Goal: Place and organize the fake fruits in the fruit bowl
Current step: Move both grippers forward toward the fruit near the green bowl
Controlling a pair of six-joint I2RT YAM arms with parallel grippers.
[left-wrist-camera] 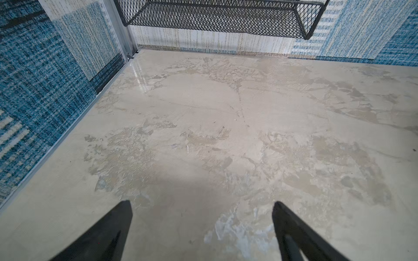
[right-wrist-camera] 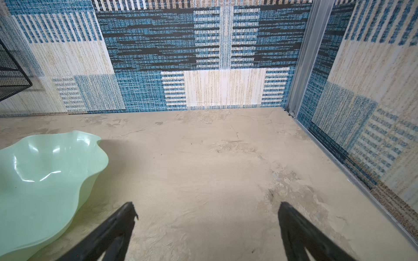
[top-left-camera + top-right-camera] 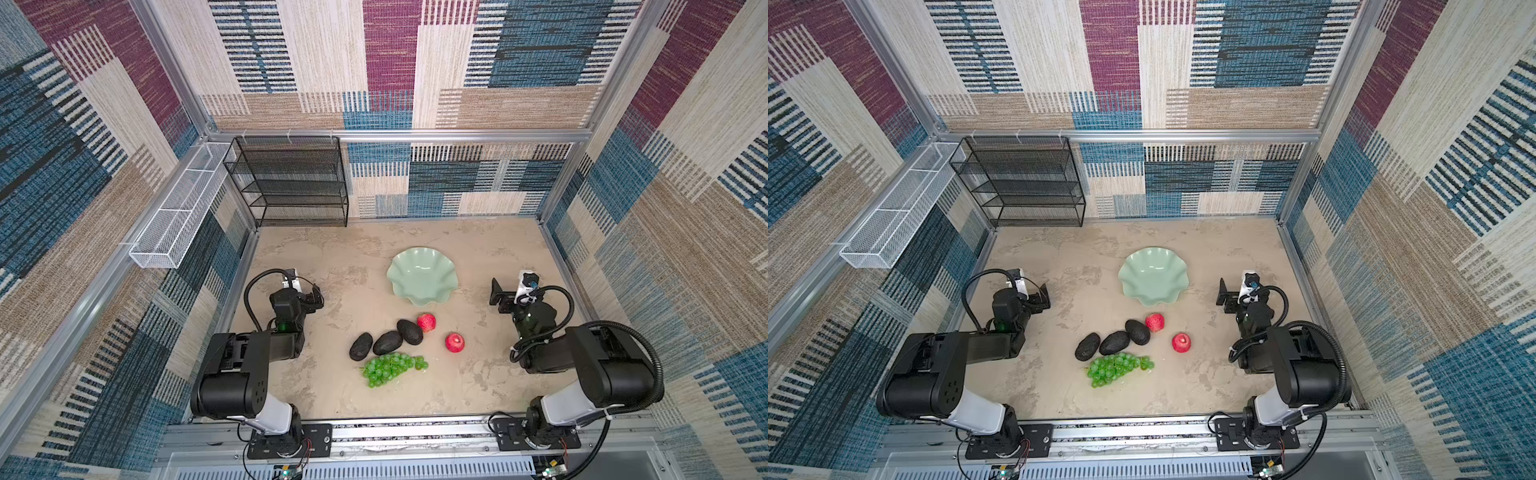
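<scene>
In both top views, your avocados [image 3: 387, 341], apples [image 3: 427, 322] and grapes [image 3: 390, 368] lay on the table [image 3: 332, 257] near the fruit bowl [image 3: 422, 276]. In the left wrist view, your left gripper [image 1: 203, 202] gaped wide, empty. In the right wrist view, your right gripper [image 2: 207, 204] did likewise, beside the fruit bowl.

Right gripper [image 2: 208, 208]: jaws spread wide, both black tips over bare table [image 2: 203, 158], beige and mottled. Fruit bowl [image 2: 45, 180], pale mint green, glossy, wavy rim, sits on the table just beside one jaw; contact cannot be told. Patterned blue-and-cream fabric wall [image 2: 158, 56] behind. Aluminium corner post [image 2: 303, 56] at the wall join. Corner of black mesh rack [image 2: 9, 74] at frame edge
</scene>
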